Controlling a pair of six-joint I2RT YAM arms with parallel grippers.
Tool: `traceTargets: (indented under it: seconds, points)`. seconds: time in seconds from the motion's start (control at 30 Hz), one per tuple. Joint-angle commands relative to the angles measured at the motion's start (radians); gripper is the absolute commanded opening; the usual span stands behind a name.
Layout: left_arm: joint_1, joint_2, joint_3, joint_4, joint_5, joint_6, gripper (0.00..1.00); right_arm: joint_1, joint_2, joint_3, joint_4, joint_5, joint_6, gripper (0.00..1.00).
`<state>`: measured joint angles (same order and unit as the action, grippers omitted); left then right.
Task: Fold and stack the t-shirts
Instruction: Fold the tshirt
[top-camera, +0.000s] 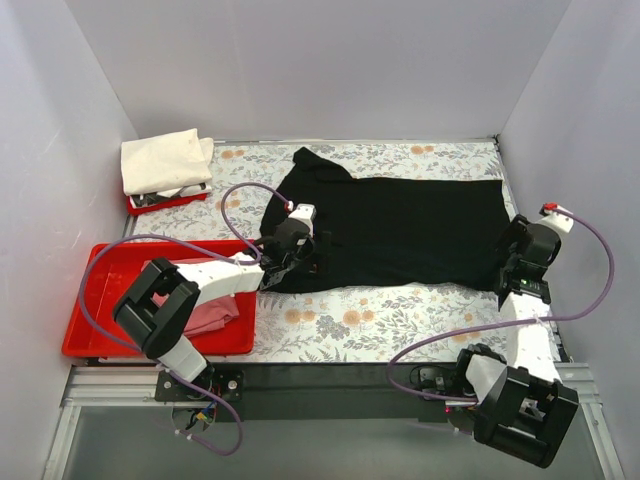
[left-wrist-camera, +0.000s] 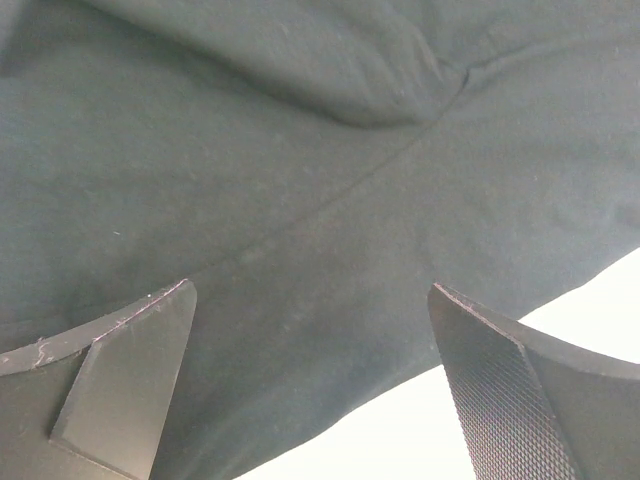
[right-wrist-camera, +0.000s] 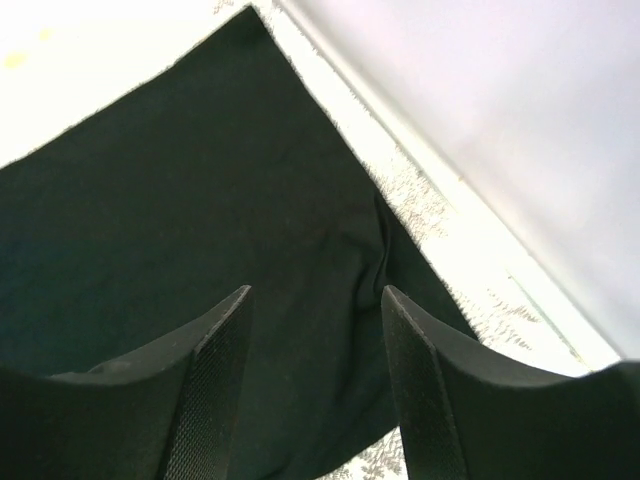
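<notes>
The black t-shirt (top-camera: 400, 230) lies spread across the floral table. My left gripper (top-camera: 287, 262) is open just above its near left corner. In the left wrist view the jaws (left-wrist-camera: 310, 330) stand wide apart over the black cloth (left-wrist-camera: 300, 180), with the shirt's edge running between them. My right gripper (top-camera: 515, 268) is open over the shirt's near right corner. Its jaws (right-wrist-camera: 315, 300) straddle black cloth (right-wrist-camera: 200, 200) beside a small wrinkle. The cream-white t-shirt (top-camera: 165, 160) lies folded at the back left. The dusty pink t-shirt (top-camera: 215, 312) lies in the large red tray (top-camera: 100, 300).
A small red tray (top-camera: 160, 203) holds the cream shirt near the back left wall. White walls enclose the table on the left, back and right. The right wall's base (right-wrist-camera: 470, 190) runs close to the right gripper. The left arm reaches over the large tray.
</notes>
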<state>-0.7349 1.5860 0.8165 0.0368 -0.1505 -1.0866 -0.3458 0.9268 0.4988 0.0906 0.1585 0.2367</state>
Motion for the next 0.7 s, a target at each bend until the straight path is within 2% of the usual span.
traceTargets:
  seconds: [0.0,0.13,0.27,0.43,0.57,0.67]
  points:
    - [0.002,-0.004,-0.019,0.041,0.055,-0.002,0.94,0.028,0.007,0.096,-0.046,0.096,-0.043,0.49]
    - [0.002,-0.003,-0.033,0.066,0.081,-0.006,0.94,0.030,0.105,0.187,-0.089,0.161,-0.069,0.50]
    - [0.003,0.009,-0.039,0.078,0.071,0.005,0.94,0.036,0.194,0.204,-0.089,0.144,-0.076,0.50]
    - [0.003,0.031,-0.034,0.081,0.074,0.016,0.94,0.114,0.332,0.230,-0.068,0.262,-0.103,0.50]
    - [0.005,0.043,-0.028,0.075,0.071,0.024,0.94,0.133,0.492,0.296,-0.063,0.294,-0.097,0.50]
    - [0.006,0.066,-0.022,0.071,0.072,0.027,0.94,0.133,0.529,0.308,-0.039,0.296,-0.100,0.50]
